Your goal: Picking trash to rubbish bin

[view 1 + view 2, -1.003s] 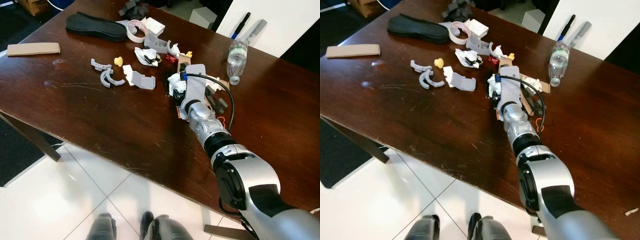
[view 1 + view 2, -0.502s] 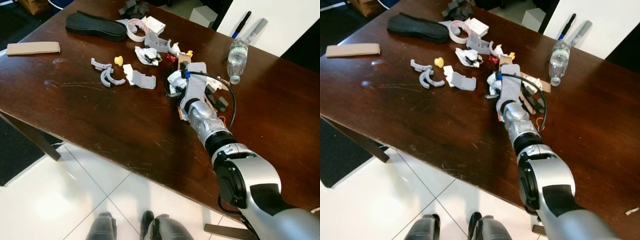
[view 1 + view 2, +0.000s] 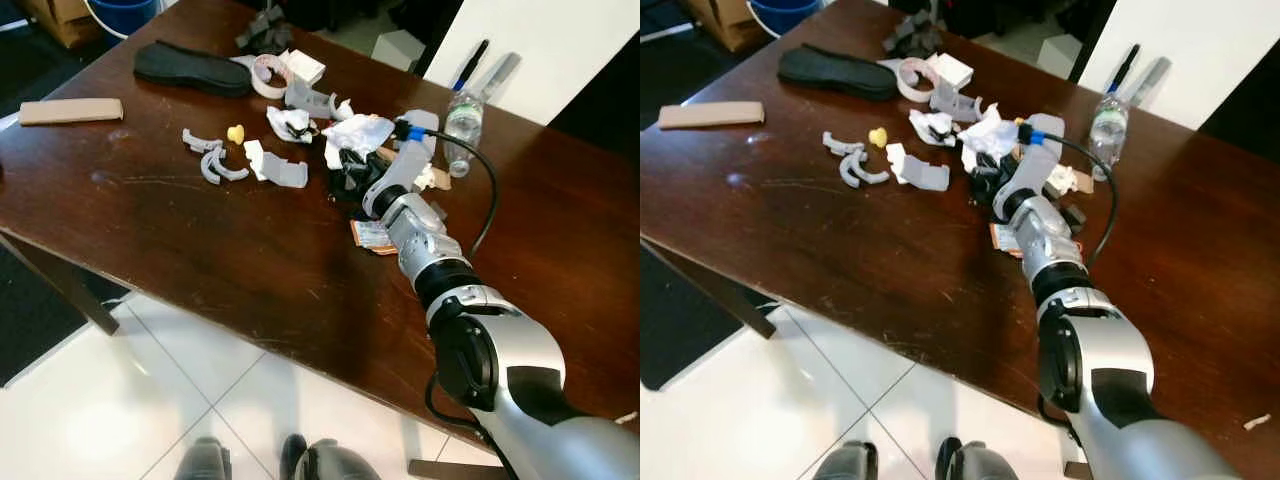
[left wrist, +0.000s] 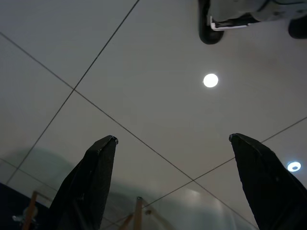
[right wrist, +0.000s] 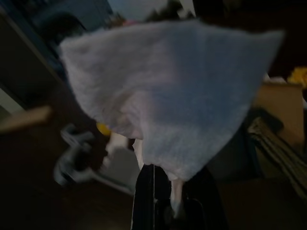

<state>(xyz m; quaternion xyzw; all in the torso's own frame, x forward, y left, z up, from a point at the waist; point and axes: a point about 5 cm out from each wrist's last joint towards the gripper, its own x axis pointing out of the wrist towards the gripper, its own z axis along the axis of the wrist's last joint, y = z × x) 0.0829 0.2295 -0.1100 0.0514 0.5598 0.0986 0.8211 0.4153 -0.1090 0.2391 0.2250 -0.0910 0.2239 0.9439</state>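
Note:
Across the dark wooden table [image 3: 180, 235] stretches my right arm. Its gripper [image 3: 352, 172] is shut on a crumpled white tissue [image 3: 357, 131], which it holds lifted a little above the litter in the table's middle. In the right wrist view the tissue [image 5: 163, 91] spreads wide over the closed black fingers [image 5: 149, 196]. A flat printed wrapper [image 3: 372, 236] lies on the table under the wrist. Low at my side, my left gripper [image 4: 172, 139] hangs open over pale floor tiles, holding nothing.
Grey plastic pieces [image 3: 218, 162], a small yellow bit [image 3: 236, 132], another white wad [image 3: 292, 122], a black insole [image 3: 192, 66] and a tan strip [image 3: 70, 110] lie on the left half. A plastic bottle [image 3: 459, 118] and pens [image 3: 470, 64] sit at the far edge.
My right gripper has risen off the table and tilted upward, taking the white tissue up with it. The wrapper beneath it is now uncovered. The camera has shifted slightly.

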